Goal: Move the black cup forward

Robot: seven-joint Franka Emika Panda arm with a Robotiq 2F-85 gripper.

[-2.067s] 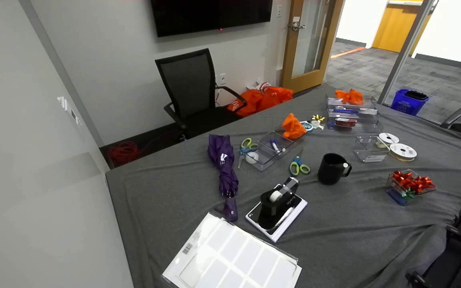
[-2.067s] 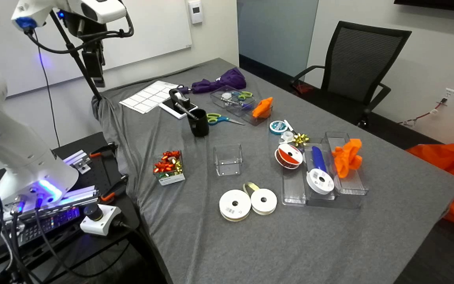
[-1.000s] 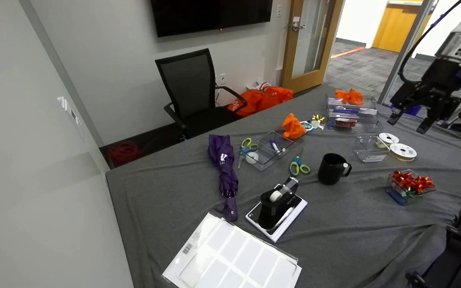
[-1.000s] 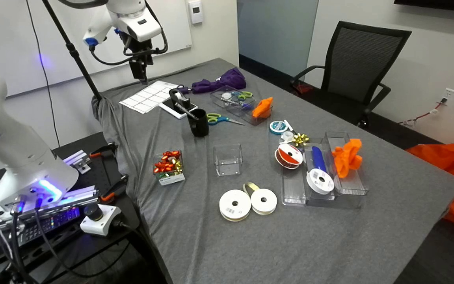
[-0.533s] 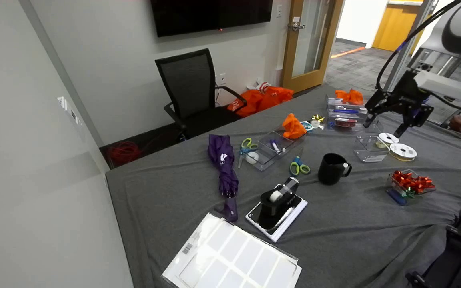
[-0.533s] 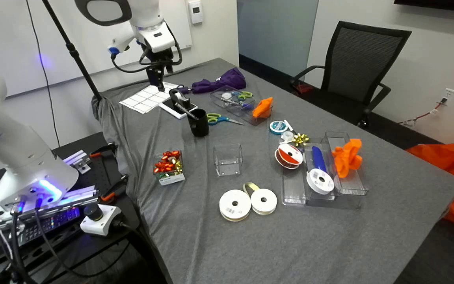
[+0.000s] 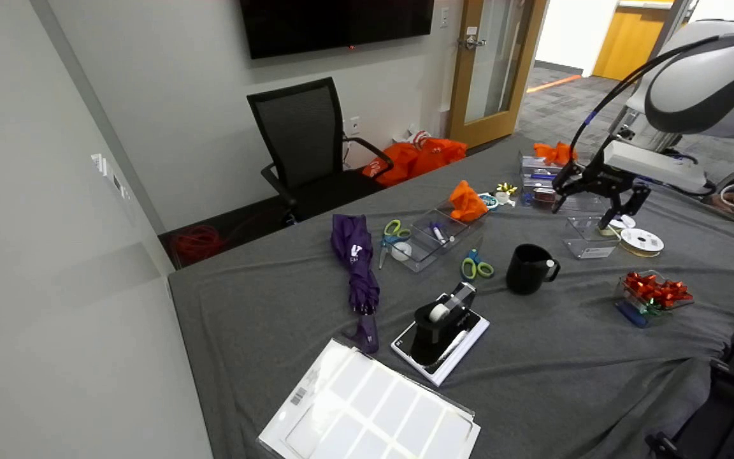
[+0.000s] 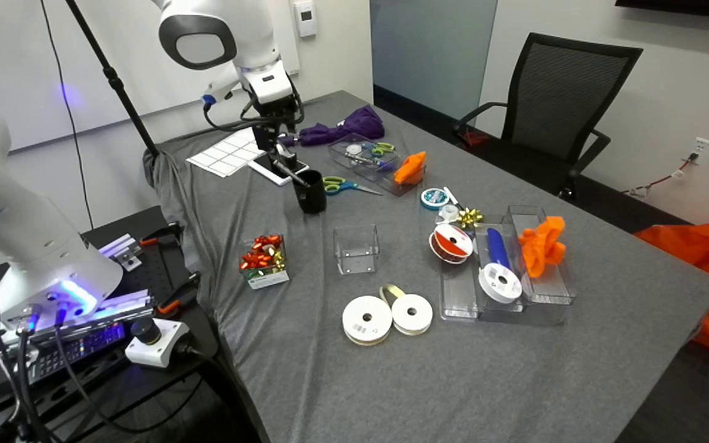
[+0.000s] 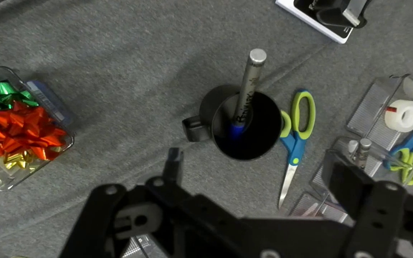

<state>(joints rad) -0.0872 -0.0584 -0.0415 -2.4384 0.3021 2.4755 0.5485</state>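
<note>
in an exterior view the step in hand looks like the reach: the pincer [image 7: 580, 215] hangs over the worktop [image 7: 290, 306], its jaws spread wide with nothing between them, and the black mug [image 7: 524, 273] stands upright, apart from it, lower and to the left in the picture. the next move likely calls for coming across and down, then gripping the mug before any shift forward. in an exterior view the pincer shows up and left of the mug, near the tape dispenser [image 8: 288, 162] in the picture; how wide it is cannot be told from there. in the wrist view the mug sits just beyond the fingertips [image 9: 173, 165], within their spread but closer to the left-hand one in the picture. its handle [image 9: 200, 132] points that way, a marker [image 9: 247, 91] leans out of its mouth, and scissors [image 9: 296, 145] lie just beside the opposite wall, so a finger set down there may meet the loops.
</note>
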